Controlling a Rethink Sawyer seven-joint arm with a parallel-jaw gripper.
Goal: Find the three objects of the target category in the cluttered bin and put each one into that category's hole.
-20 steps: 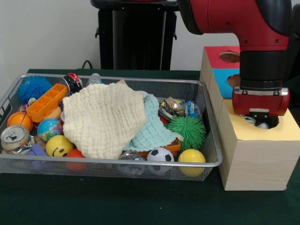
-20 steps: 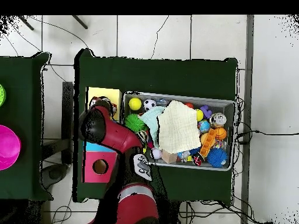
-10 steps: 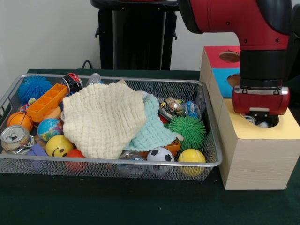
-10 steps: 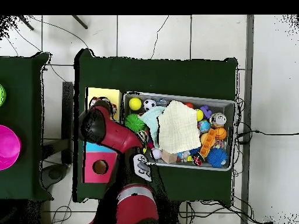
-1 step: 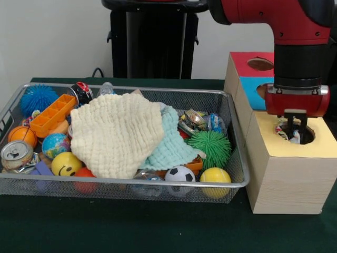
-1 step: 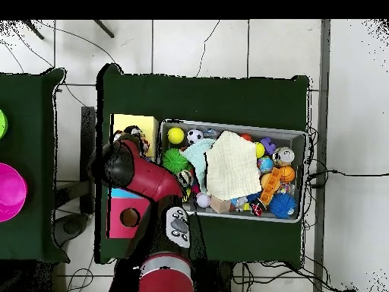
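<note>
My gripper [image 5: 296, 126] reaches into the round hole [image 5: 295, 133] in the yellow top of the wooden box [image 5: 287, 174], its thin dark fingers closing on a crumpled whitish item. The item [image 5: 293, 137] lies inside that hole. The wire bin [image 5: 126, 182] to the left holds balls, a can [image 5: 16, 153] and shiny wrappers [image 5: 196, 120], partly buried under a cream cloth [image 5: 116, 134] and a mint cloth [image 5: 171, 145]. In the overhead view the red arm [image 6: 129, 167] covers the gripper beside the yellow panel [image 6: 135, 124].
The box also has a red-topped hole [image 5: 258, 64] and a blue-topped hole [image 5: 263, 90] behind the yellow one. A green spiky ball [image 5: 210, 147], soccer ball [image 5: 180, 174] and yellow ball [image 5: 215, 175] lie near the bin's front right corner. The bin wall stands close to the box.
The gripper has lifted a little within the yellow hole and shifted slightly right. The whitish item stays in the hole. The bin's contents are unchanged.
</note>
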